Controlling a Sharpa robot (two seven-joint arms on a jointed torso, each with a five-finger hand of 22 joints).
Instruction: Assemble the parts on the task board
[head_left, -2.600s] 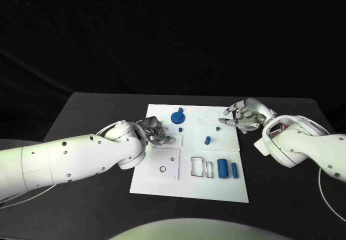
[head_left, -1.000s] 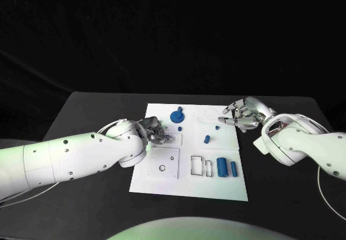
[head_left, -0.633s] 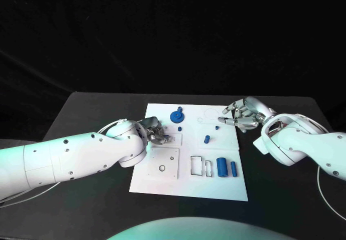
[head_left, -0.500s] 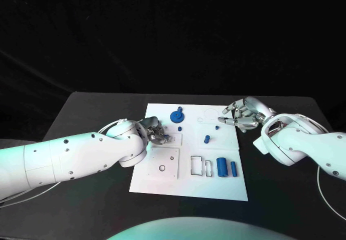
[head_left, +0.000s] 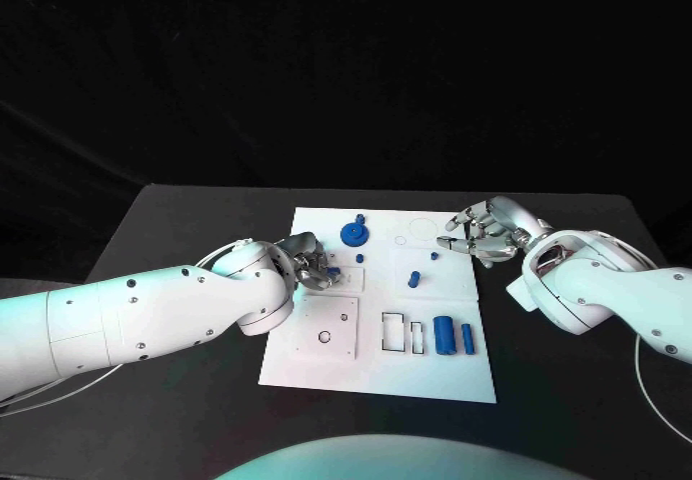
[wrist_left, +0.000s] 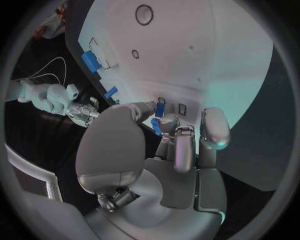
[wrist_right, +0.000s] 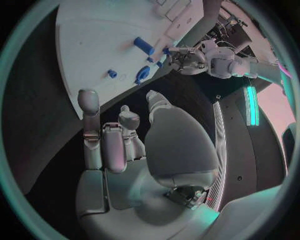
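**On the black table: both hands at the white board**

On the black table (head_left: 188, 215) lies the white task board (head_left: 368, 370), long side running away from the robot. The left hand (head_left: 310, 260) sits over the board's left edge, about halfway up. In the left wrist view its fingers (wrist_left: 215, 127) are drawn close together around a small blue part (wrist_left: 160, 111), which sits between the thumb tip and the neighbouring fingertips, right at the board's surface beside two small dark slots. The hand holds that piece in a narrow pinch.

The right hand (head_left: 488, 231) hovers at the board's far right corner, partly over the table. Its fingers (wrist_right: 89, 107) are curled loosely inward with gaps between them, and the right wrist view shows nothing inside them.

Other blue pieces stand or lie on the board. A round blue knob (head_left: 355, 236) with a thin peg rising from it sits near the far end, left of centre. A small blue peg (head_left: 413, 279) stands near the middle, and a tinier blue stub (head_left: 431, 255) is just beyond it toward the right hand. Near the board's lower right, two blue blocks (head_left: 446, 335) lie side by side, next to two empty rectangular cut-outs (head_left: 394, 332). To the left of those is a square panel (head_left: 329, 326) with a small round hole in it.
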